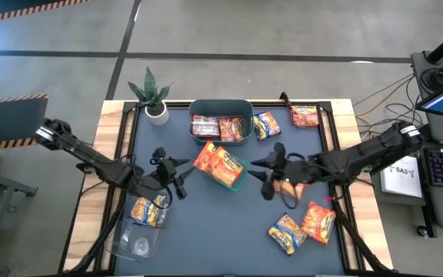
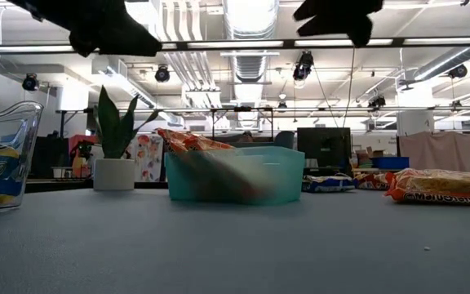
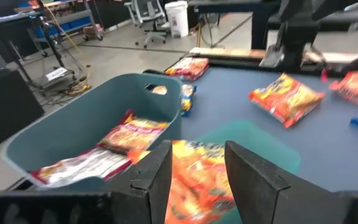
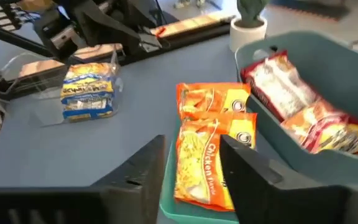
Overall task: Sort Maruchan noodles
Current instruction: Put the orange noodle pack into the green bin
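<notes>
My left gripper [image 1: 181, 178] hangs above the table just beside the small green tray [image 1: 244, 171], jaws parted only a little way with nothing between them; through my left wrist camera I see my two fingers [image 3: 159, 177] spread apart, framing the orange packets [image 3: 199, 180] in the tray without touching them. My right gripper [image 1: 261, 173] hovers on the tray's other side, likewise open and empty, its fingers [image 4: 143, 165] apart over the tray's near edge.

Two orange-red Maruchan packets [image 1: 218, 163] lie overlapping in the green tray at the table's middle. The grey-teal tub [image 1: 221, 106] behind it holds dark red-and-white packets [image 1: 218, 128]. A yellow-and-blue packet [image 1: 148, 211] sits inside the clear container [image 1: 133, 240] near my left arm (a second may be stacked with it, I cannot tell). Loose packets remain: a yellow-blue one [image 1: 266, 124] and a red one [image 1: 304, 115] beside the tub, and three more [image 1: 304, 223] near my right arm
</notes>
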Robot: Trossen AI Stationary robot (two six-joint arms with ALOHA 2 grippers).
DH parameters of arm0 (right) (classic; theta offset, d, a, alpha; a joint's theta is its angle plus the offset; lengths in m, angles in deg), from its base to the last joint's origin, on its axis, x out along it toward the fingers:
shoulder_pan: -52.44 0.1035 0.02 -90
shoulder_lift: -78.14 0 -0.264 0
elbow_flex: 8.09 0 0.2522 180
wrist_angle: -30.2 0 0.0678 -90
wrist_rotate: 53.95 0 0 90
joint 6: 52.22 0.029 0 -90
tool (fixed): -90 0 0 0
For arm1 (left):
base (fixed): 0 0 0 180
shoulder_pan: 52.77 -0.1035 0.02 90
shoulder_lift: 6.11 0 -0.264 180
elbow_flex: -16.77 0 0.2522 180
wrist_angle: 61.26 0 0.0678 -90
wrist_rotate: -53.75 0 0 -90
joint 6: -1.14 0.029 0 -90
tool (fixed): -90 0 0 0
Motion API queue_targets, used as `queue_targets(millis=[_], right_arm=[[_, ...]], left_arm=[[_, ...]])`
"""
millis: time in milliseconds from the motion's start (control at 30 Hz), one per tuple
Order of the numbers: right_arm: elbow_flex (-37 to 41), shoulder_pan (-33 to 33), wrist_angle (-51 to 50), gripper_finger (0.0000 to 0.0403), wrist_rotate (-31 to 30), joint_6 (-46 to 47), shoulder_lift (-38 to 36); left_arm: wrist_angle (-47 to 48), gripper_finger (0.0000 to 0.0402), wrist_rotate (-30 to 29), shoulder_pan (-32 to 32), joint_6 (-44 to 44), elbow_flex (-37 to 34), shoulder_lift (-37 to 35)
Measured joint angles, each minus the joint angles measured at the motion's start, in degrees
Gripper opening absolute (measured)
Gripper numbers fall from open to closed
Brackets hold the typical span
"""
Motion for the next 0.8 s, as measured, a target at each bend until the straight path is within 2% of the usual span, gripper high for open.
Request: queue_targets(millis=[200, 267, 400, 600, 800], right_arm=[[-6.3, -4.6, -0.7, 0.0064, 8.1, 1.5, 8.1], [-8.7, -6.0, -3.6, 0.0043, 10.2, 2.4, 10.7], [-14.2, -8.0, -12.8, 0.0014, 10.4, 5.7, 15.6], [-20.5, -10.5, -22.7, 0.0009, 11.0, 8.4, 23.0], [-23.7, -14.1, -24.4, 0.0009, 19.0, 7.7, 30.7]], left_arm=[[3.8, 0.0129, 0.0, -0.1, 2.6, 0.0, -3.1], [3.8, 0.0129, -0.2, -0.2, 3.9, -0.1, -3.3], [4.1, 0.0129, -2.2, -0.4, 5.8, -0.2, -3.0], [4.1, 0.0129, -2.7, -0.8, 9.8, -0.2, -3.0], [4.1, 0.0129, -2.8, -2.8, 15.8, -0.2, -3.7]])
